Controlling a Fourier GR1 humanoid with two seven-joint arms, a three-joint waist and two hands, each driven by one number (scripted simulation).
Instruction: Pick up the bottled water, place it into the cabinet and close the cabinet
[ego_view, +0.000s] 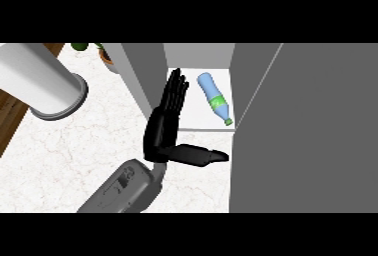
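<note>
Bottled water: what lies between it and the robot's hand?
Nothing but bare white cabinet floor; the head view shows the left hand and bottled water apart.

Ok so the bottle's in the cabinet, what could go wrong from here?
The bottled water lies on its side with its cap near the shelf's front edge, so it might roll out or block the door. The left robot hand has its straight fingers inside the cabinet; a door swung shut now could strike it.
</note>
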